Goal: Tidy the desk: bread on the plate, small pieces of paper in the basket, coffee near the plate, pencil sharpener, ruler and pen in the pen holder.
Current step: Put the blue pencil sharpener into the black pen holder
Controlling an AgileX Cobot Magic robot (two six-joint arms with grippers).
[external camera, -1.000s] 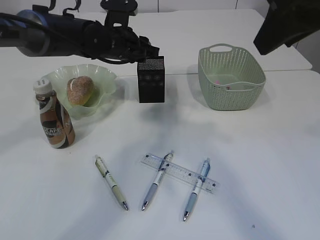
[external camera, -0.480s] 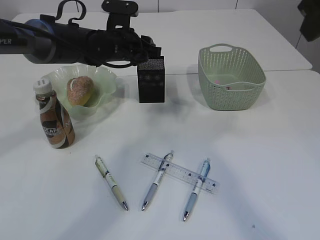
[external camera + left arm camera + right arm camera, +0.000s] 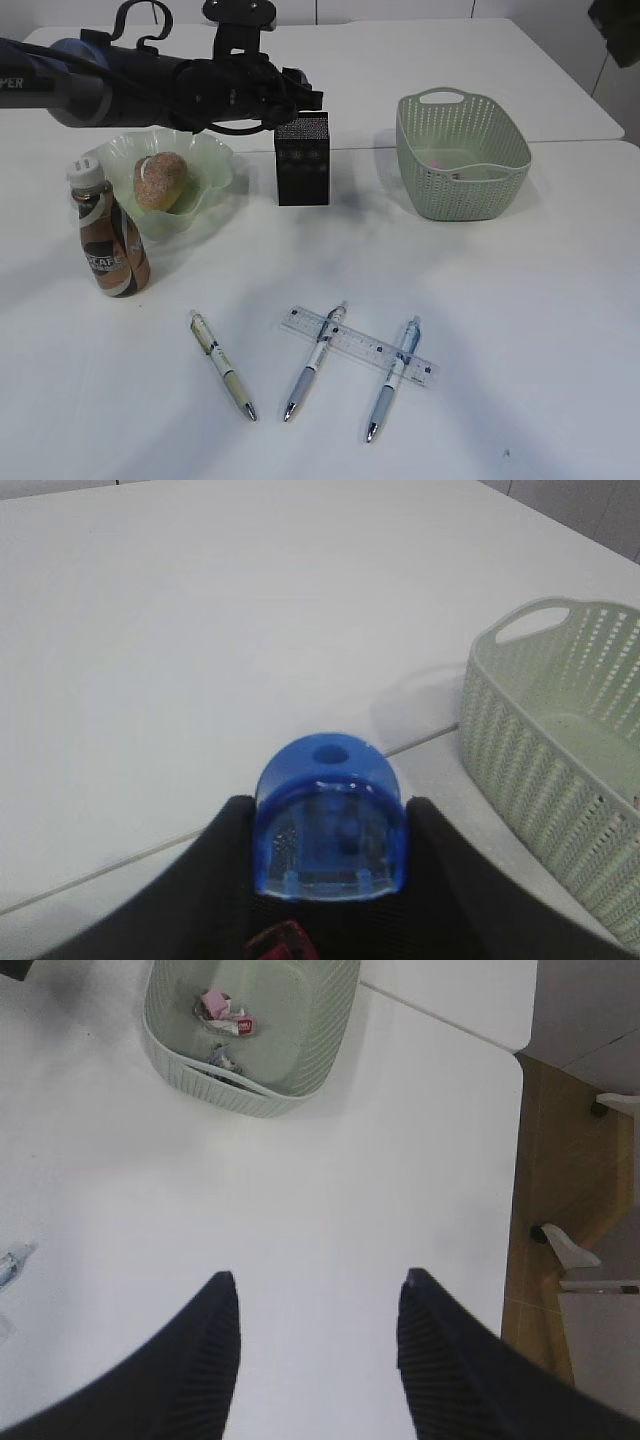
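My left gripper (image 3: 328, 802) is shut on the blue pencil sharpener (image 3: 330, 780) and hovers just above the black pen holder (image 3: 302, 160), as the exterior view shows at the left gripper (image 3: 305, 102). Bread (image 3: 160, 180) lies on the green plate (image 3: 212, 150), with the coffee bottle (image 3: 108, 235) upright beside it. A clear ruler (image 3: 360, 345) lies across two blue pens (image 3: 313, 365) (image 3: 392, 380); a third pen (image 3: 224, 365) lies to their left. Paper pieces (image 3: 228, 1015) sit in the green basket (image 3: 462, 155). My right gripper (image 3: 318, 1274) is open, high over bare table.
The basket (image 3: 560, 740) stands to the right of the pen holder. A seam between two tabletops (image 3: 560, 142) runs behind the basket. The table's right edge (image 3: 515, 1190) drops to a wooden floor with chair legs. Only a dark part of the right arm (image 3: 618, 25) shows in the exterior view.
The right arm has pulled back toward the top right corner of the exterior view. The left arm has shifted slightly, still holding the sharpener over the pen holder.
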